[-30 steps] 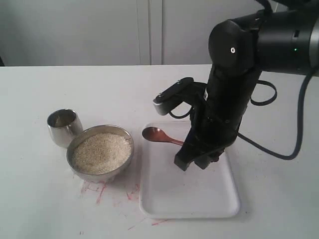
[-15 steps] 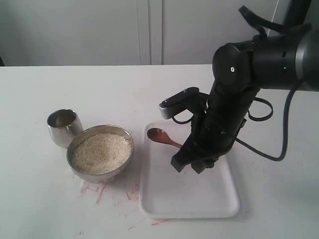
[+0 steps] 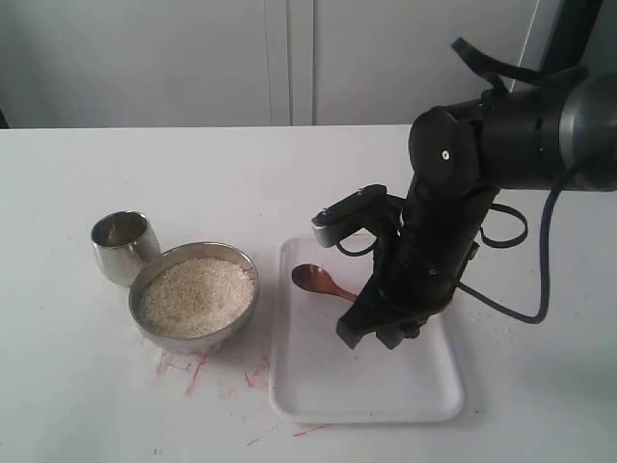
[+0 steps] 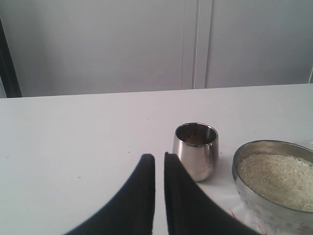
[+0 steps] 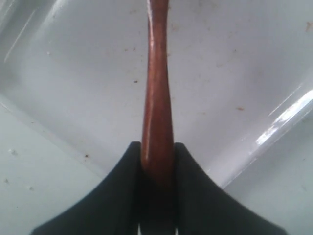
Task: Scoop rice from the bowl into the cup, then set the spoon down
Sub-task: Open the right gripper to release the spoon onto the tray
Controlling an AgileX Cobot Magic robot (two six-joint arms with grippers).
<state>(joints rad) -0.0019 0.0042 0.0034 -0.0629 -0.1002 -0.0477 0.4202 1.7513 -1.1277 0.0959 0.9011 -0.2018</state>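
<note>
My right gripper [image 3: 374,334] is shut on the slim handle of the reddish-brown wooden spoon [image 3: 312,280], low over the white tray [image 3: 386,391]. In the right wrist view the fingers [image 5: 157,147] press both sides of the spoon handle [image 5: 157,88]. The spoon's scoop looks empty; whether it touches the tray I cannot tell. The steel bowl [image 3: 198,340] left of the tray holds rice [image 3: 193,294]. The small steel cup [image 3: 123,247] stands at the bowl's far left. My left gripper [image 4: 159,156] is slightly open and empty, near the cup [image 4: 196,151] and the bowl [image 4: 249,196].
The tray's raised rim [image 5: 29,122] runs beneath the right gripper. Red scribbles [image 3: 193,371] mark the white table in front of the bowl. A pale wall with cabinet doors [image 3: 289,58] closes the far side of the table.
The right arm has carried the spoon down and slightly right, so the scoop now sits lower over the tray. Bowl, cup and rice have not moved.
</note>
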